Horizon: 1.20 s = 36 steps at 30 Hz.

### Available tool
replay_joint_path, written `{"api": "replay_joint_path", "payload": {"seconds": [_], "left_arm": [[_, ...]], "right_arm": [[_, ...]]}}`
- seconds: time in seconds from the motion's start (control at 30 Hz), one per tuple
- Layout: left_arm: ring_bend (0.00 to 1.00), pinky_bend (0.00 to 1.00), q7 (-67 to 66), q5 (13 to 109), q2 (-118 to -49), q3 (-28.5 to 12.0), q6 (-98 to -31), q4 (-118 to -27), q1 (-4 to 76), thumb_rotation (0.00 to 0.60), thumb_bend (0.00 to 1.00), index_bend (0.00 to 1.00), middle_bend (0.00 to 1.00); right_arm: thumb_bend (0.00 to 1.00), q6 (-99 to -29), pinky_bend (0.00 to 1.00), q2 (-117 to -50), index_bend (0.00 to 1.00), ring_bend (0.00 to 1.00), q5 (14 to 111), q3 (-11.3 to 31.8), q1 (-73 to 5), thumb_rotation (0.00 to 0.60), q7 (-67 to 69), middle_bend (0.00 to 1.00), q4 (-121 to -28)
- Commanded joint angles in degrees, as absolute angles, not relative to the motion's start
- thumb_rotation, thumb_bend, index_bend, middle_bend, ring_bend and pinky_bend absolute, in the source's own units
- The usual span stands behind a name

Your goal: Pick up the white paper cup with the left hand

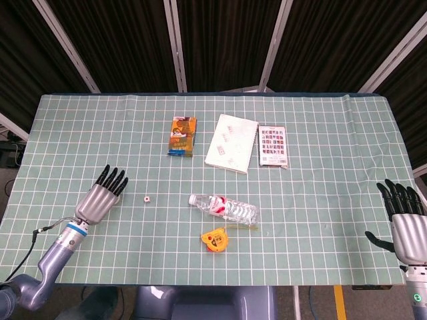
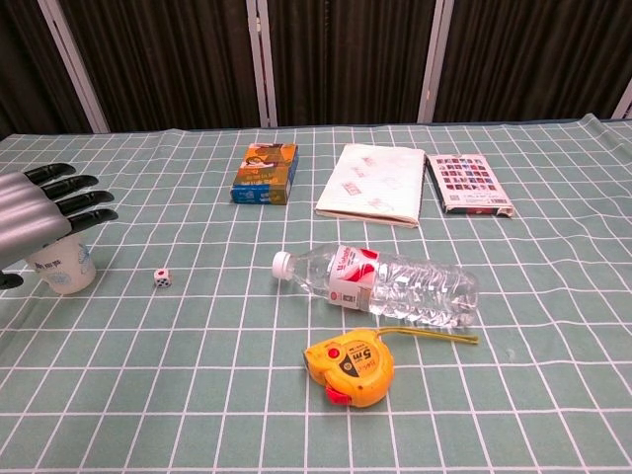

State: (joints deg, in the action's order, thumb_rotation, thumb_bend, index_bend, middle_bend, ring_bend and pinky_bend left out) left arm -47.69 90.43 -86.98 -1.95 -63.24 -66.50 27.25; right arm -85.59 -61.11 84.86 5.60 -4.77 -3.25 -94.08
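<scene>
Left hand (image 2: 39, 212), fingers extended, covers white paper cup (image 2: 63, 269), perhaps touching.

The left hand (image 1: 100, 200) has a silver-grey metallic back and slim black fingers (image 1: 115, 180), glossy where the chest view catches them; below it a silver wrist carries a light blue ring, then a rounded grey-blue forearm with a thin dark cable looping off toward 8 o'clock. The right hand (image 1: 405, 223) matches: silver back, black fingers, a small green mark on its wrist
</scene>
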Motion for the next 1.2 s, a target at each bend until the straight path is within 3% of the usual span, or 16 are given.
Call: {"api": "replay_joint_path", "payload": {"seconds": [0.03,0.13,0.23,0.47,0.57,0.7,0.77,0.83,0.97,1.2], "left_arm": [[0.15,0.21,-47.8,91.6,-88.3,-1.4,-63.9,-64.5,27.8,0.600,0.00,0.29,0.21],[0.31,0.34,-47.7,93.0,-89.7,-0.9,-65.1,-61.9,28.2,0.600,0.00,0.50,0.39],[0.37,0.39,-46.5,93.5,-90.4,-0.9,-66.6,-60.4,28.3,0.600,0.00,0.58,0.45],[0.38,0.40,-36.8,90.9,-90.0,-3.7,-70.4,-61.5,27.5,0.600,0.00,0.58,0.46],[0.37,0.40,-25.3,86.4,-88.3,-6.9,-70.2,-65.4,27.0,0.600,0.00,0.56,0.45],[0.35,0.39,0.0,77.2,-82.6,-11.7,-62.9,-74.5,26.3,0.600,0.00,0.53,0.42],[0.33,0.38,17.0,74.0,-78.4,-12.9,-55.1,-77.8,26.6,0.600,0.00,0.51,0.40],[0.31,0.36,26.8,74.9,-76.4,-12.3,-50.1,-76.8,27.4,0.600,0.00,0.49,0.38],[0.29,0.34,34.7,76.3,-76.8,-11.1,-46.1,-73.2,28.6,0.600,0.00,0.45,0.35],[0.29,0.34,40.7,78.8,-80.6,-8.9,-44.0,-66.2,30.0,0.600,0.00,0.45,0.35]], "right_arm": [[0.00,-85.7,0.00,-61.1,0.00,0.00,84.8,5.6,-4.7,0.600,-3.1,0.00,-94.0],[0.00,-85.6,0.00,-61.1,0.00,0.00,84.8,5.5,-4.7,0.600,-3.1,0.00,-93.9],[0.00,-85.3,0.00,-61.2,0.00,0.00,84.8,5.5,-4.9,0.600,-3.2,0.00,-93.8],[0.00,-85.1,0.00,-61.2,0.00,0.00,84.7,5.5,-4.9,0.600,-3.1,0.00,-93.8],[0.00,-85.1,0.00,-61.2,0.00,0.00,84.8,5.4,-4.9,0.600,-3.1,0.00,-93.9],[0.00,-85.0,0.00,-61.2,0.00,0.00,84.9,5.2,-5.0,0.600,-3.3,0.00,-94.0],[0.00,-84.9,0.00,-61.3,0.00,0.00,85.0,5.2,-5.0,0.600,-3.5,0.00,-94.1],[0.00,-84.8,0.00,-61.3,0.00,0.00,84.9,5.2,-5.1,0.600,-3.8,0.00,-94.2],[0.00,-84.5,0.00,-61.5,0.00,0.00,84.9,5.0,-5.2,0.600,-4.2,0.00,-94.3],[0.00,-83.9,0.00,-61.8,0.00,0.00,84.4,5.1,-5.5,0.600,-4.9,0.00,-94.2]]}}
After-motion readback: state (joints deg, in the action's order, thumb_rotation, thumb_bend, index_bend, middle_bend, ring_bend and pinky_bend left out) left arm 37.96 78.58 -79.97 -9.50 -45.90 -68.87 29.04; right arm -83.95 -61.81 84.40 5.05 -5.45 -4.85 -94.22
